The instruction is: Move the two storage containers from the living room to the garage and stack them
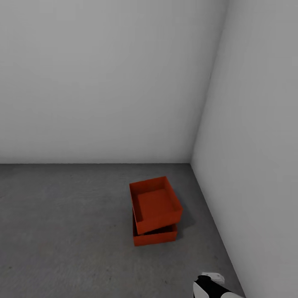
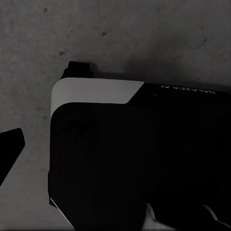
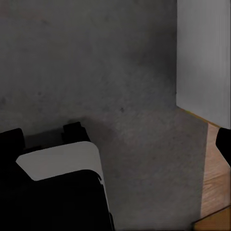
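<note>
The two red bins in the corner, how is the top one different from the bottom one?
The top bin rests on the bottom bin, which sits on the floor. The top bin is twisted askew and shows its inside; the bottom bin is mostly covered. Both are orange-red and rectangular.

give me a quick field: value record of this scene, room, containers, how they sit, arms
room: bare corner, grey-white walls, dark grey concrete floor
containers: two orange-red bins, both open-topped
lower container: flat on the floor, near the right wall
upper container: stacked on the lower one, twisted out of line and slightly tilted
contents: upper bin looks empty; lower bin's inside hidden
grippers: neither touches a bin; open or shut cannot be told
robot base: black and white body over the concrete in the left wrist view
task state: stack looks in place, loosely aligned
</note>
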Robot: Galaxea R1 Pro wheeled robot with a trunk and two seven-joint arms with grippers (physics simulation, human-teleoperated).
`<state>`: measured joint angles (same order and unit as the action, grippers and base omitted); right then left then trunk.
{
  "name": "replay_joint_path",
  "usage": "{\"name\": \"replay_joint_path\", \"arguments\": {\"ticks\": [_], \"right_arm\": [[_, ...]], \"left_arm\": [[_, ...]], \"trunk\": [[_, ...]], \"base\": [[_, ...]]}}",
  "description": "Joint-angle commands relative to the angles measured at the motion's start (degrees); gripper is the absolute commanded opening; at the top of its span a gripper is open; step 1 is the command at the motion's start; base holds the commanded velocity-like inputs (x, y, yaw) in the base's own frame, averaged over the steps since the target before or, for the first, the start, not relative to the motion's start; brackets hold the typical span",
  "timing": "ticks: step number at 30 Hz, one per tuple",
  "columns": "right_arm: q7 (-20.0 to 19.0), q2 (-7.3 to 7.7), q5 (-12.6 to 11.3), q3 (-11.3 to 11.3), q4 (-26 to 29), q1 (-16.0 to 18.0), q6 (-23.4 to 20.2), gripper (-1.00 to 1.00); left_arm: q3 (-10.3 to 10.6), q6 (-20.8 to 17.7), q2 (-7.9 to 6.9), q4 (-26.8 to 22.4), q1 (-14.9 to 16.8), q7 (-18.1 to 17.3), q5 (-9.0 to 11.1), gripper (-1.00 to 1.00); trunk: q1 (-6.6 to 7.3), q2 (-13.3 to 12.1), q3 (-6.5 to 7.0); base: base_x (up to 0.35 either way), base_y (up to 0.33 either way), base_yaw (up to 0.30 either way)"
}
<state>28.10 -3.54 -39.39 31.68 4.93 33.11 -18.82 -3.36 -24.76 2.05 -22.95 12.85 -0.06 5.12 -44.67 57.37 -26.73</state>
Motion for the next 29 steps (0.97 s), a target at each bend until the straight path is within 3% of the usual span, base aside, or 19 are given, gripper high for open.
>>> {"name": "replay_joint_path", "arguments": {"ticks": [1, 29], "right_arm": [[0.29, 0.02, -0.25, 0.48, -0.15, 0.02, -0.43, 1.0], [0.29, 0.03, -0.25, 0.48, -0.62, 0.02, -0.43, 1.0]], "left_arm": [[-0.34, -0.37, 0.08, -0.1, -0.12, -0.01, 0.46, 1.0], [-0.33, -0.37, 0.14, -0.01, -3.52, 0.03, 0.51, 1.0]], "trunk": [[0.0, 0.04, -0.06], [0.0, 0.04, -0.06]], "base": [[0.0, 0.0, 0.0], [0.0, 0.0, 0.0]]}}
